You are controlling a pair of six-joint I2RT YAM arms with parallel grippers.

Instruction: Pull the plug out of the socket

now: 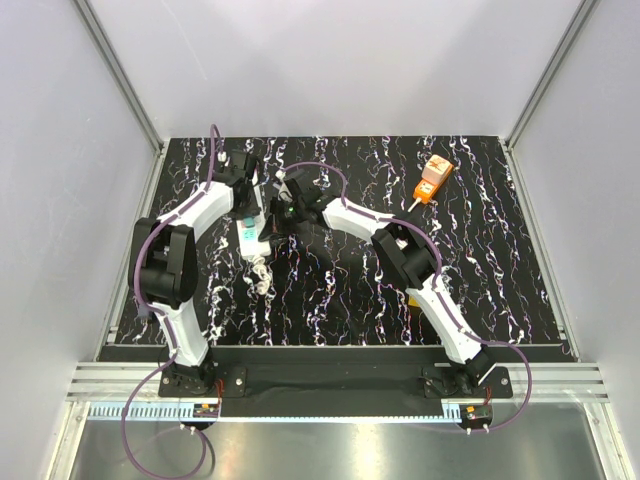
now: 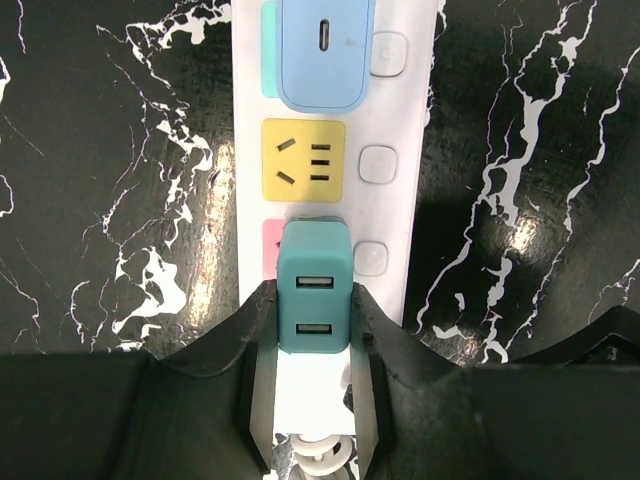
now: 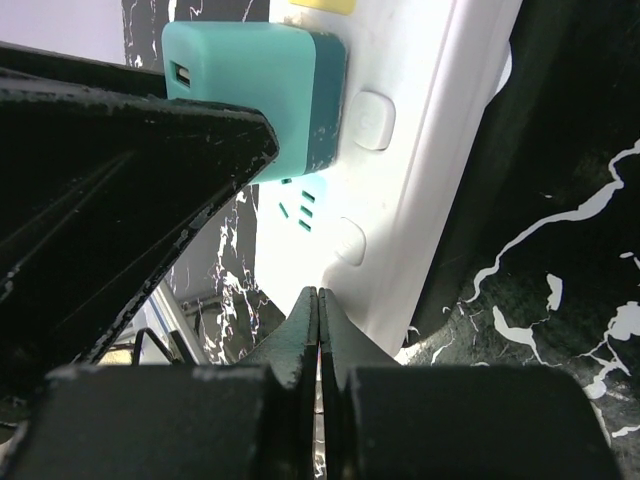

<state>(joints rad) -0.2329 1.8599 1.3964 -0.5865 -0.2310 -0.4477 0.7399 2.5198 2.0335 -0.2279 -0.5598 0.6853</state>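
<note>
Overhead, the two arms cover most of the power strip (image 1: 249, 240); its outlets are too small to read, but the plug can be made out. From the left wrist, the strip's near end lies behind the left claw (image 2: 313, 310), the pink outlet (image 2: 269, 248) is nearly all under the teal plug (image 2: 315, 265), and the blue adapter (image 2: 325, 50) runs off the top edge. From the right wrist, a black finger (image 3: 150, 170) masks the plug's side, and the yellow outlet (image 3: 322, 5) is cropped.

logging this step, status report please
Left gripper straddling teal plug, grip unconfirmed. Right gripper shut, tip at socket. Plug seated. Nothing in the way.
</note>
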